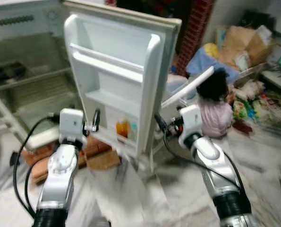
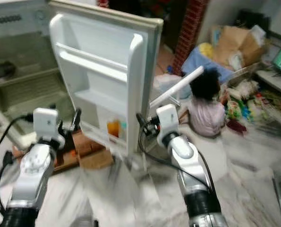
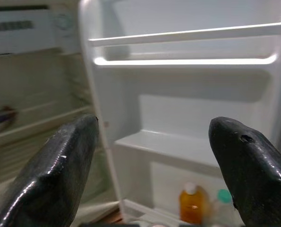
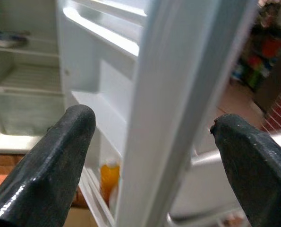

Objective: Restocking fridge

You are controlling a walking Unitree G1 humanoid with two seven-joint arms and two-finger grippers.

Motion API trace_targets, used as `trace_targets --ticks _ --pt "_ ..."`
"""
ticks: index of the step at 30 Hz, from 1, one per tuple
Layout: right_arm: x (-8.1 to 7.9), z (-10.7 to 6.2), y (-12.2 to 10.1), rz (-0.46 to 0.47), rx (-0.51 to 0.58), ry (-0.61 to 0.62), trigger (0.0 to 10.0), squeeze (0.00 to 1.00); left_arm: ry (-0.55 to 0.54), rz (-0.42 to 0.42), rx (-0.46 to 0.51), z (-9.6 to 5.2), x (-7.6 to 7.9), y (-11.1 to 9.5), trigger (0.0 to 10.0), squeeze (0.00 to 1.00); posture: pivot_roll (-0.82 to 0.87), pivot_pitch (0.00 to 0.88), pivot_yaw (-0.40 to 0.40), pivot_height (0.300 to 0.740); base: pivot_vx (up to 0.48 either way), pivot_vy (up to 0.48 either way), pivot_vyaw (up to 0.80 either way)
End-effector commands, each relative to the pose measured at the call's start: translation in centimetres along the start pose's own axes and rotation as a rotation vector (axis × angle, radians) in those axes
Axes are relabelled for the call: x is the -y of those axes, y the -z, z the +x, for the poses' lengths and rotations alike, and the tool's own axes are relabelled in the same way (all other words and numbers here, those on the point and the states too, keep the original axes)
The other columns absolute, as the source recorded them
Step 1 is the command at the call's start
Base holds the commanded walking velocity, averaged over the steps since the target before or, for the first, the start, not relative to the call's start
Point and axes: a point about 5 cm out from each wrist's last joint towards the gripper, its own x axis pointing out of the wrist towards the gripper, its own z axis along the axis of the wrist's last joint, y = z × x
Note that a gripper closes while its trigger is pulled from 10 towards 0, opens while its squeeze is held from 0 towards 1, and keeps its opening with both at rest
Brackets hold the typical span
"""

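Observation:
The white fridge door point(image 1: 116, 80) stands swung out toward me, with its inner shelves showing. On its lowest shelf stand an orange bottle point(image 1: 122, 127) and a teal-capped bottle point(image 1: 133, 128); the upper door shelves hold nothing. My left gripper point(image 1: 94, 122) hovers open and empty before the door's inner side, facing the orange bottle point(image 3: 190, 204). My right gripper point(image 1: 161, 124) is open and empty at the door's outer edge point(image 4: 168, 94), one finger on each side of that edge without touching it. The fridge cabinet point(image 1: 31, 85) lies open at the left.
A person point(image 1: 215, 109) in a pink top sits on the floor just right of the door. Bricks point(image 1: 46, 156) and a cardboard piece point(image 1: 102, 160) lie under the fridge. Bags and boxes point(image 1: 244, 42) pile up at the back right, beside a brick column point(image 1: 194, 28).

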Motion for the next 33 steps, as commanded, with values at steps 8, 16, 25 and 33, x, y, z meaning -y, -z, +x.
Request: trace_targets --ticks 8,16,25,33 --pt "0.1 1.0 -1.0 -0.030 0.046 -0.023 10.0 0.00 -0.025 0.038 -0.011 0.2 -0.6 0.1 10.0 0.00 0.09 0.000 -0.062 0.740 0.418 -0.155 0.74" --pt "-0.1 1.1 -0.9 -0.024 0.048 -0.011 10.0 0.00 -0.016 0.025 -0.004 0.1 -0.4 0.1 10.0 0.00 0.09 0.000 -0.062 0.740 0.477 0.000 0.18" --pt "-0.1 1.0 -0.7 -0.027 0.055 -0.003 10.0 0.00 -0.004 -0.020 -0.016 -0.7 0.3 0.2 10.0 0.00 0.09 0.000 -0.059 0.740 0.145 0.000 0.00" --pt "-0.4 0.8 -0.4 -0.001 0.066 -0.069 10.0 0.00 -0.066 0.007 -0.040 -2.0 -0.1 0.2 10.0 0.00 0.11 0.000 -0.053 0.740 0.000 0.000 0.00"
